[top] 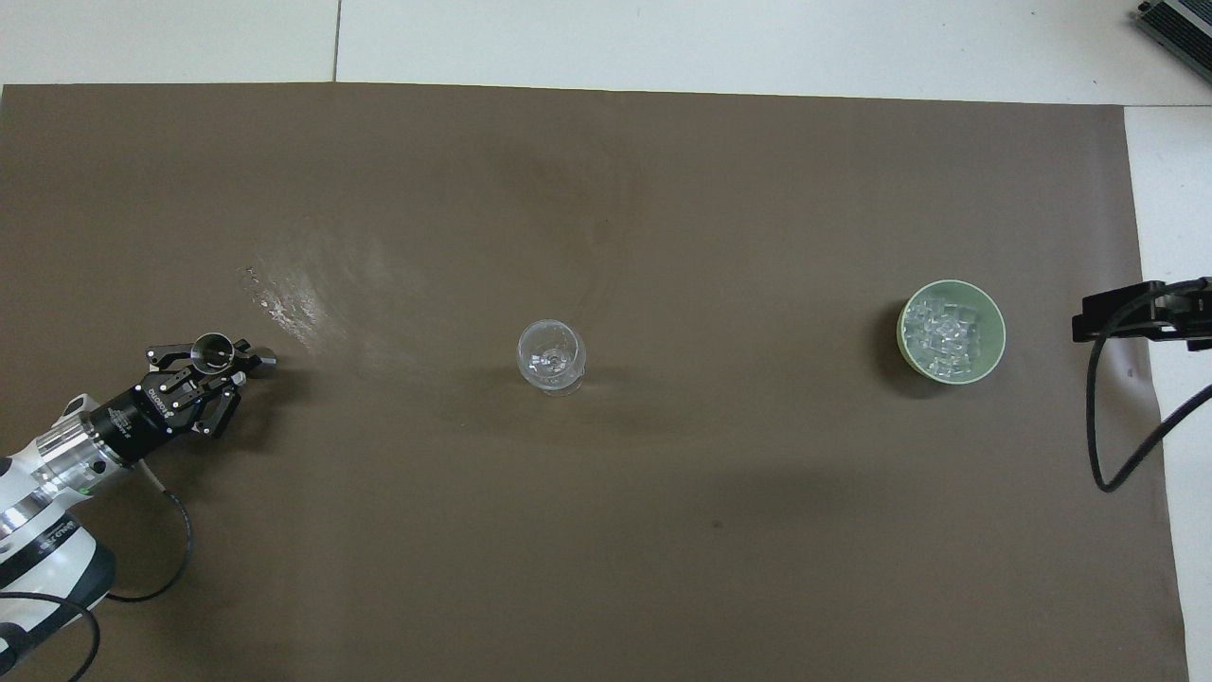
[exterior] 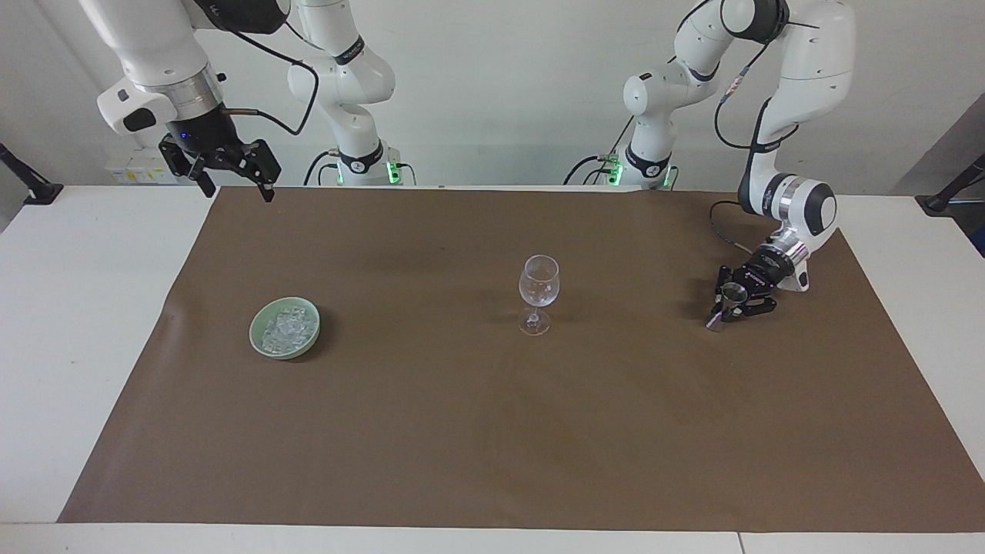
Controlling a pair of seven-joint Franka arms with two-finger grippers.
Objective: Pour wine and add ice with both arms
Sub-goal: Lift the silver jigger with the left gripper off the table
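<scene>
Ice (exterior: 286,329) sits heaped in the green bowl (exterior: 260,338) toward the right arm's end of the table (exterior: 69,308), untouched, and the wine glass (exterior: 538,291) stands upright near the middle of the brown mat (exterior: 492,431) — empty as far as I can tell. I judge I'm at the start of the pouring step: my left claw (exterior: 724,305) is low at the left arm's end of the table, clamped on the small metal measuring cup (exterior: 723,307), whose foot looks to be resting on the mat. In the overhead view the cup's mouth (top: 213,350) faces up between the fingers.

Next I need to lift the cup without tipping it, carry it toward the middle of the table until it is over the glass, then tilt it slowly so the stream lands inside the bowl of the glass. The stem is thin and the glass could topple if I clip its rim, so I'd come in above it.

My right claw (exterior: 231,173) waits high over the mat's edge at its own end, fingers spread wide, holding nothing. Nothing stands between cup and glass — only a shiny scuffed patch (top: 294,294) on the mat beside the cup.
</scene>
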